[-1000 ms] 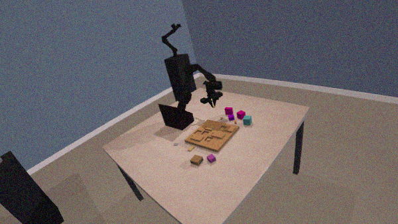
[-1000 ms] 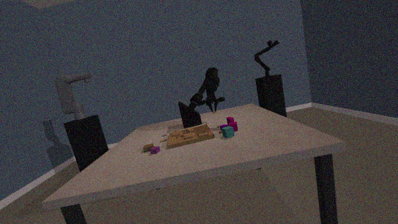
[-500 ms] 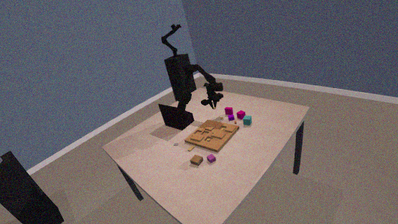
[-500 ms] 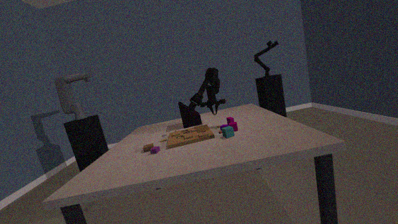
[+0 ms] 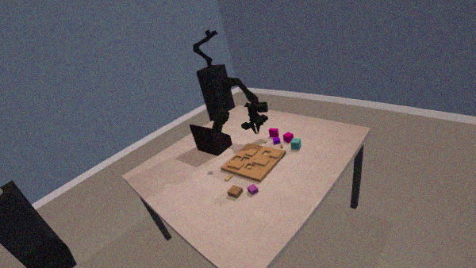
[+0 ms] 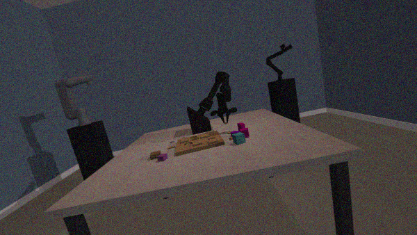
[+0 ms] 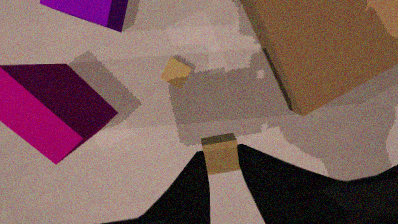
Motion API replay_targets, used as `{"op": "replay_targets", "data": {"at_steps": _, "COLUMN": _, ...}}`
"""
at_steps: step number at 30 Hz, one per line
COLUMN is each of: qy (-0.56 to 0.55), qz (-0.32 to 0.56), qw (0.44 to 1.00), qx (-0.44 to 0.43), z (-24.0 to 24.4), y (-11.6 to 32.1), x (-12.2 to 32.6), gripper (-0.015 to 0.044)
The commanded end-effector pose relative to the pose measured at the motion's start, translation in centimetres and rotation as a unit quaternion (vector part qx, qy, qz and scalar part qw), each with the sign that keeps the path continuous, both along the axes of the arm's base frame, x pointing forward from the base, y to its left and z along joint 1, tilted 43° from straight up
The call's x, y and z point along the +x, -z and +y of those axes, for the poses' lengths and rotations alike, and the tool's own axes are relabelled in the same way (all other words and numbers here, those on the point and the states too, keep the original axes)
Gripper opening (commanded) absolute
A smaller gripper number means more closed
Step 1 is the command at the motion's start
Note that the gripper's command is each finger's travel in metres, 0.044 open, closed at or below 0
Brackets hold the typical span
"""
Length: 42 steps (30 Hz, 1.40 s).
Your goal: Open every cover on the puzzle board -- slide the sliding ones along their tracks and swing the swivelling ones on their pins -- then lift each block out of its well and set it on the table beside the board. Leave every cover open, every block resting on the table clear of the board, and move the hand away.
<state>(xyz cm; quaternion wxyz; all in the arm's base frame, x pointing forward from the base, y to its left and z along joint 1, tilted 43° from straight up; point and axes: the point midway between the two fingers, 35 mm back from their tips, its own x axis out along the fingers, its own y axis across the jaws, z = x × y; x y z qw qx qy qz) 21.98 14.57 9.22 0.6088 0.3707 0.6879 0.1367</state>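
My gripper (image 5: 257, 132) (image 6: 226, 122) (image 7: 220, 154) is shut on a small tan block, held above the table beyond the board's far end. The puzzle board (image 5: 254, 177) (image 6: 199, 149) (image 7: 320, 60) lies flat, with raised covers and several recesses; exact cover positions are too small to tell. Beside it on the table are two magenta blocks (image 5: 274, 132) (image 5: 288, 137), a violet block (image 5: 276, 140) (image 7: 82, 10), a teal block (image 5: 296, 143) (image 6: 238, 138) and another small tan block (image 7: 175, 70). Near the opposite end lie a brown block (image 5: 235, 191) and a purple block (image 5: 252, 189) (image 6: 162, 157).
A thin tan piece (image 5: 228, 178) and a small grey piece (image 5: 210, 173) lie beside the board, on the side of the arm's base (image 5: 212, 143). A small orange piece (image 5: 282, 147) lies between the board and the teal block.
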Motion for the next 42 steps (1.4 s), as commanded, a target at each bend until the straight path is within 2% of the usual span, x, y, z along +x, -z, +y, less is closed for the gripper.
{"op": "replay_targets", "data": {"at_steps": 1, "qy": 0.002, "qz": 0.001, "qw": 1.000, "qx": -0.002, "z": 0.3, "y": 0.5, "x": 0.1, "gripper": 0.0080}}
{"op": "replay_targets", "data": {"at_steps": 38, "qy": 0.003, "qz": 0.001, "qw": 1.000, "qx": 0.005, "z": 4.6, "y": 4.6, "x": -0.5, "gripper": 0.0080}}
{"op": "replay_targets", "data": {"at_steps": 42, "qy": 0.000, "qz": 0.001, "qw": 1.000, "qx": 0.006, "z": 4.4, "y": 4.3, "x": -0.5, "gripper": 0.0185}}
